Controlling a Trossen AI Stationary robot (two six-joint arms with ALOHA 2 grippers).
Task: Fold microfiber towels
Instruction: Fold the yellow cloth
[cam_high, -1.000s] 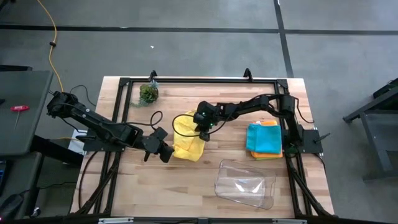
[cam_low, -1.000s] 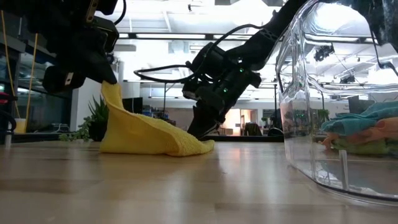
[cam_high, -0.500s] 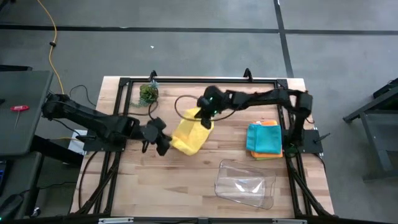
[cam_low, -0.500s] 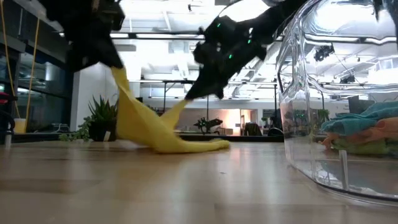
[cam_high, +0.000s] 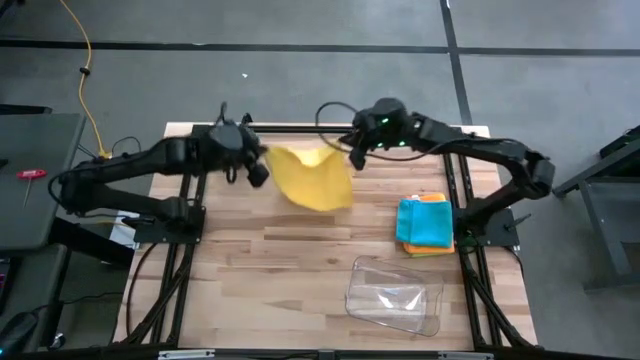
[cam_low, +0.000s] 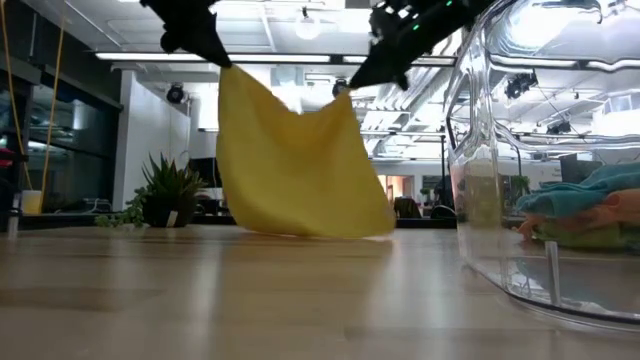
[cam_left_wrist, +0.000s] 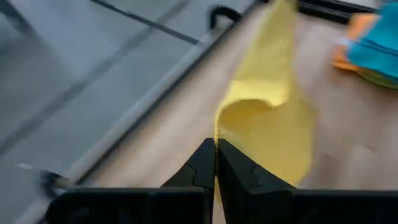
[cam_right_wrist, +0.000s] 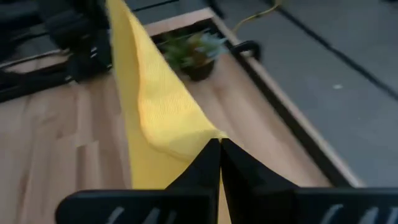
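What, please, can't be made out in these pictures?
- Stack, high view: teal towel on top covers all but orange and green edges; any grey towel is unseen.
- Stack, low view: blurred behind the clear tray.
- Plant: hidden in the high view by the left arm.
- Yellow towel: its bottom hem's contact with the table is unclear.

I'm looking at two dark, jointed arms with black cables looping off them; green lights are glowing on the right arm's wrist (cam_high: 384, 122).

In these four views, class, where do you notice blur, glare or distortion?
Left wrist view: the yellow towel and floor are motion-blurred. Low view: bright ceiling lights silhouette the arms, and the clear tray bends the room behind it. High view: the moving arms and yellow towel are motion-blurred.
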